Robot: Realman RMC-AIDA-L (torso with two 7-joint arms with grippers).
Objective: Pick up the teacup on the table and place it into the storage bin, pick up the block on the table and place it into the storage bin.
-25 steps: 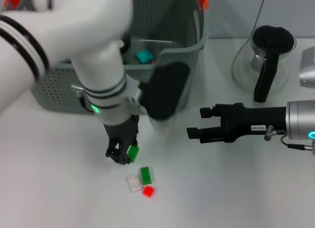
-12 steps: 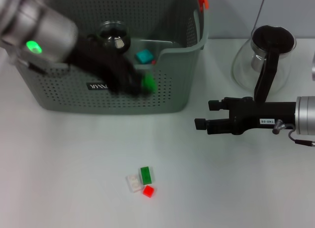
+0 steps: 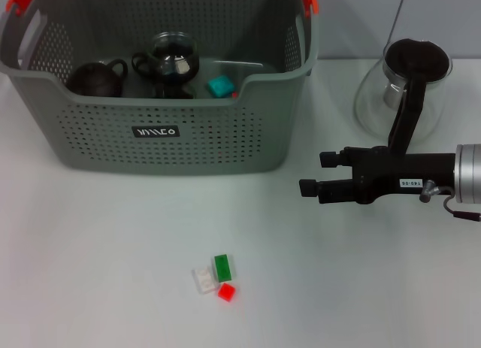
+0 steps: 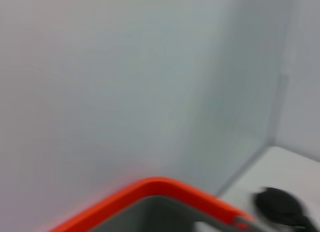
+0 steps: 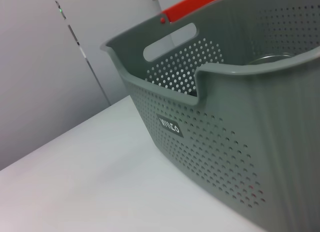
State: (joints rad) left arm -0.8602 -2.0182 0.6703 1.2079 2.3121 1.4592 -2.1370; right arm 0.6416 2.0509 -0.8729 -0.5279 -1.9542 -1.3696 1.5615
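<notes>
The grey-green storage bin [image 3: 158, 149] stands at the back left of the table, and the right wrist view shows its perforated front wall [image 5: 225, 142]. Inside it are a dark brown teacup [image 3: 96, 77], a glass teacup [image 3: 173, 59] and a teal block [image 3: 221, 86]. A green block [image 3: 222, 267], a white block [image 3: 202, 279] and a red block [image 3: 226, 292] lie together on the table in front. My right gripper [image 3: 319, 174] hovers open to the right of the bin, holding nothing. My left gripper is out of view; its wrist view shows the bin's orange handle, walls, some tabletop and the coffee pot's black lid.
A glass coffee pot [image 3: 409, 92] with a black lid and handle stands at the back right, just behind my right arm. White tabletop lies between the bin and the three loose blocks.
My left arm lifted a green block from the table, swung it up to the bin and has left the head view. The right gripper moved slightly to the right.
</notes>
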